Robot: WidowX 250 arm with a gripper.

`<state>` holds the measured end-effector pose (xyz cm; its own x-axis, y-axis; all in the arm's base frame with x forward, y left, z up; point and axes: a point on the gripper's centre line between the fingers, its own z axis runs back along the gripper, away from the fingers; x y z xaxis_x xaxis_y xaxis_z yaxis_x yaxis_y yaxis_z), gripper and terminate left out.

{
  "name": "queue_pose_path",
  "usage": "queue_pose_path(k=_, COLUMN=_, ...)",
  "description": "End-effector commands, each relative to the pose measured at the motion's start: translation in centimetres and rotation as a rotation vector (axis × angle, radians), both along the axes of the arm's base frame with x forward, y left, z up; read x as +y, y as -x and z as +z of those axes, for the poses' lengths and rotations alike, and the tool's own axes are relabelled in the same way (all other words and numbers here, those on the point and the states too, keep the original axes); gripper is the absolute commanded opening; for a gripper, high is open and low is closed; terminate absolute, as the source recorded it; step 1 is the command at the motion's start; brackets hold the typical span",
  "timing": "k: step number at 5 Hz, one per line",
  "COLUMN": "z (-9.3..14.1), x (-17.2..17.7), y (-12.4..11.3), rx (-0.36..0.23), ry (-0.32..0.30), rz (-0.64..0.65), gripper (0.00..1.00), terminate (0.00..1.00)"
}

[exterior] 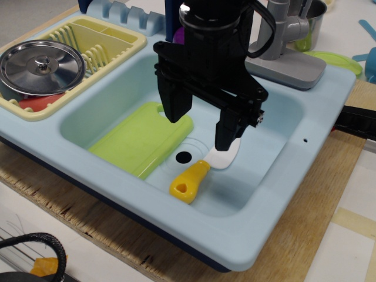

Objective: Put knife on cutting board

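Fingers (202, 126) spread, empty, hanging over sink basin. Knife (202, 170) lies on basin floor just below/fwd of the right-side finger, blade under its tip, handle running away toward the camera-left. Cutting board (138, 144) beside the other finger, apart from knife.

Sink (276, 194): pale blue plastic, smooth with a soft sheen; cutting board (138, 138): lime-green plastic, smooth and slightly glossy; knife (202, 170): white plastic blade, glossy yellow-orange plastic handle. Dish rack (111, 35): pale yellow plastic, smooth; pot lid (42, 67): polished metal, mirror-bright with fine concentric rings; faucet (288, 44): grey matt plastic. Pincer (202, 126): black, matt, hard-looking; base board (329, 200) under the sink: raw plywood, rough and chipped along its edge.
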<state>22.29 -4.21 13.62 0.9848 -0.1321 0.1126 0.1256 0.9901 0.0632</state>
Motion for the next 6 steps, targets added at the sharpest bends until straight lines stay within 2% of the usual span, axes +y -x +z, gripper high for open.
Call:
queue_pose_path(k=1, z=0.0, x=0.0, y=0.0, rx=0.0, ry=0.0, rz=0.0, gripper=1.0, terminate=0.0)
queue_pose_path(k=3, z=-2.5, x=0.1, y=0.4, rx=-0.011, ry=-0.003, rz=0.089, gripper=1.0, terminate=0.0)
queue_pose_path(k=5, z=-5.1, x=0.5, y=0.7, rx=-0.023, ry=0.041, rz=0.1, gripper=1.0, terminate=0.0)
queue_pose_path(k=6, z=-6.9, x=1.3, y=1.2, rx=-0.003, ry=0.065, rz=0.105, gripper=1.0, terminate=0.0)
